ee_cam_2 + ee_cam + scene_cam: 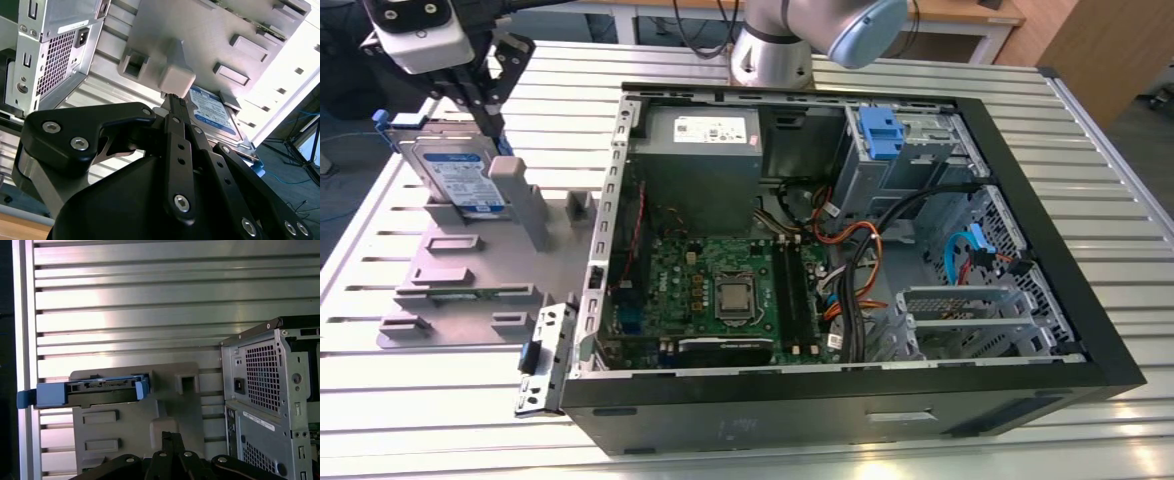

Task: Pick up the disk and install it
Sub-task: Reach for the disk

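Black jaws, clenched empty, point down just above the upright disk [454, 172].

An open black computer case [854, 400] lay on the slatted metal table [400, 420], its motherboard [720, 290] and grey power supply [700, 150] exposed, with orange cables [843, 245] beside the board. A grey fixture plate [454, 300] sat just beside the case, toward the exterior view's left.

A ribbed aluminium tabletop [1107, 200] gleams under bright light, with wooden furniture [1087, 45] behind it.
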Tool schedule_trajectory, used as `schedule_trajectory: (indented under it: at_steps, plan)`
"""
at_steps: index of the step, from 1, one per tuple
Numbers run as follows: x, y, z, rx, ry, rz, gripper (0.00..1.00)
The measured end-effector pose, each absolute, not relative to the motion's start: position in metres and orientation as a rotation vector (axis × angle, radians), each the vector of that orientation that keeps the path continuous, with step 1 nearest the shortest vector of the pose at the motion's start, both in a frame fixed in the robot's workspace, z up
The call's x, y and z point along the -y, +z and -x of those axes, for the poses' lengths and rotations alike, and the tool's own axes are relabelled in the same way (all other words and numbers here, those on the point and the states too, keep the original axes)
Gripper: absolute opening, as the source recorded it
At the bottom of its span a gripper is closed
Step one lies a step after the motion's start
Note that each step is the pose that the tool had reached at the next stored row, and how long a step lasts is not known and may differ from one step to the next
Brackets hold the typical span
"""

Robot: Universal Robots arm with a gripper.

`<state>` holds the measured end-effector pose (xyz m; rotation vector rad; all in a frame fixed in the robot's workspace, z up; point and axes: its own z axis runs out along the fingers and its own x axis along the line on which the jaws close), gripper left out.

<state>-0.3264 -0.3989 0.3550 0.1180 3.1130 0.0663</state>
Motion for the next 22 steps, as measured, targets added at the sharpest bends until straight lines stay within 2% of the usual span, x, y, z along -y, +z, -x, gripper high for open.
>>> schedule_trajectory:
  at_steps: [22]
  plan:
    - [0.399,0.35,0.351,-3.113,0.066,-0.118,0.11]
